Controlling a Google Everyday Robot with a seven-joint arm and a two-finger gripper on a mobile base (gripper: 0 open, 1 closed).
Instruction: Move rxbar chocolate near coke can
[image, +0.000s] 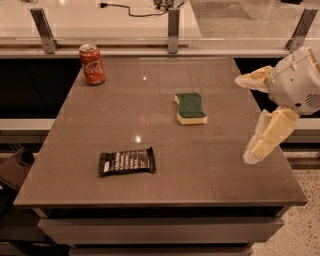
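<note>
The rxbar chocolate (126, 161) is a flat black wrapped bar with white lettering, lying near the table's front left. The coke can (92, 64) stands upright at the table's far left corner. My gripper (245, 120) hangs over the table's right edge, far to the right of the bar and well apart from both objects. Its two cream fingers (268, 135) are spread wide, with nothing between them.
A green-and-yellow sponge (190, 108) lies right of the table's middle, between the gripper and the can. The grey table (150, 130) has a glass railing with metal posts (173, 24) along its far edge. A cable (127, 11) lies on the white counter behind.
</note>
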